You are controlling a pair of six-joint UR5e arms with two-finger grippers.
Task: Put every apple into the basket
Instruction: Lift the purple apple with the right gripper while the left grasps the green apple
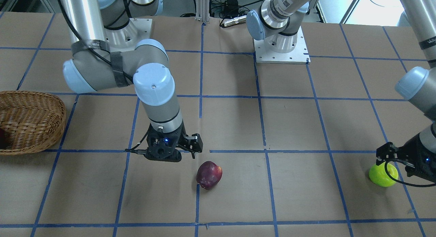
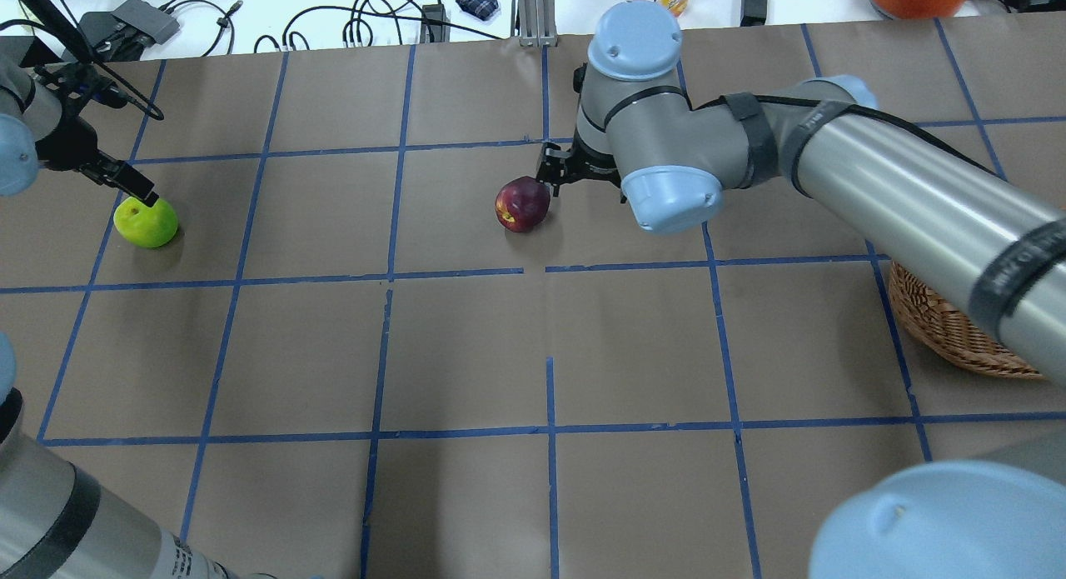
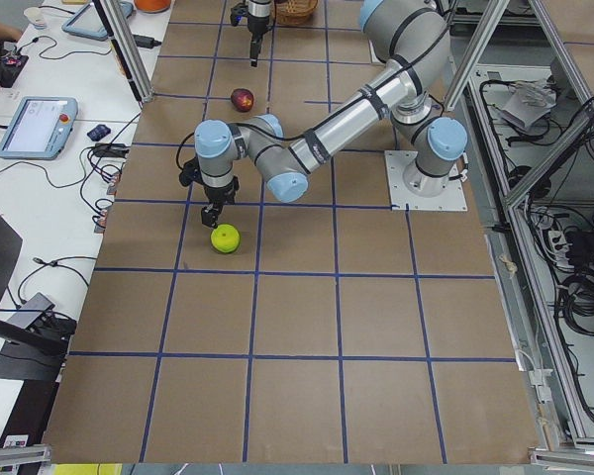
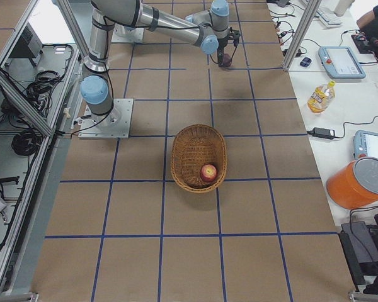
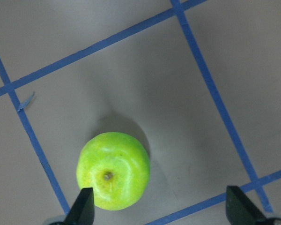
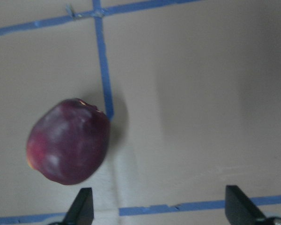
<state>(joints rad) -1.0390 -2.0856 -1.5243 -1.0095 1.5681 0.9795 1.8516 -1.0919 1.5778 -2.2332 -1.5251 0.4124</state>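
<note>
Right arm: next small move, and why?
Probably slide the right gripper sideways toward the maroon apple before descending. In the right wrist view the jaws stand open, but the apple lies off-centre, roughly in line with one finger instead of between the two. Dropping straight down now would likely land that finger on the apple.

Basket (image 1: 30, 124): cut off by the front view's left edge; partly covered by the right arm (image 2: 916, 196) overhead.
Red apple (image 1: 1, 138): only a dark sliver is shown at that left edge.
Green apple (image 1: 381, 177): its top is overlapped by the left gripper (image 1: 388, 158).
Right gripper (image 6: 161, 211): only two fingertips are shown, at the lower edge.
Purple apple (image 4: 226, 60): too small for detail in the right side view.
</note>
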